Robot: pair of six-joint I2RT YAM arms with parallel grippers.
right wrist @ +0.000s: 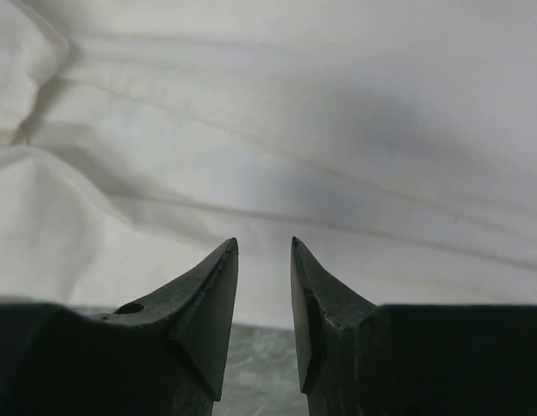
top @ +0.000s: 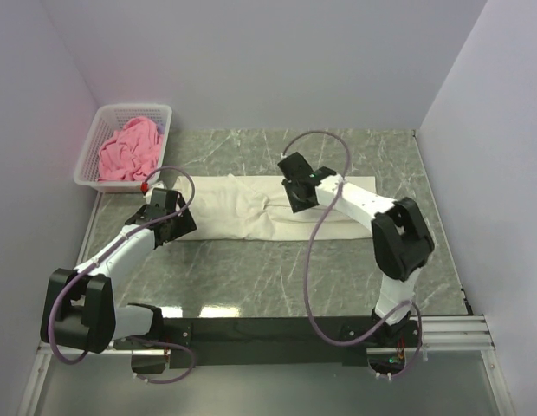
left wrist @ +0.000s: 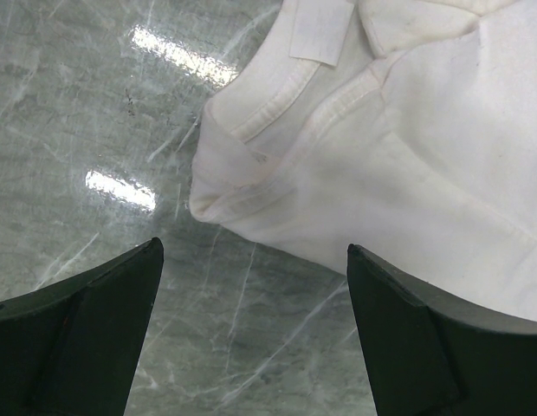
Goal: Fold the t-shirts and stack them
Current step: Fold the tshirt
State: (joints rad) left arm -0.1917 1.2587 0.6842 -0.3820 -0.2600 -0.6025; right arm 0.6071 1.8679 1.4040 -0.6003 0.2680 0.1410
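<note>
The cream-white t-shirt [top: 242, 208] lies folded into a long band across the middle of the table. My left gripper [top: 175, 211] is open wide and empty, low over the table at the shirt's left end; the left wrist view shows the collar and label end of the shirt [left wrist: 424, 130] just ahead of the gripper [left wrist: 253, 245]. My right gripper [top: 294, 192] is over the shirt's middle. In the right wrist view its jaws [right wrist: 264, 240] stand a narrow gap apart, with nothing between them, above the cloth [right wrist: 294, 113]. The pink t-shirt [top: 128, 149] lies crumpled in the basket.
The white lattice basket [top: 134, 108] stands at the back left corner. Grey marble tabletop [top: 251, 277] runs bare in front of the shirt. White walls close in the left, back and right sides. Cables loop from both arms.
</note>
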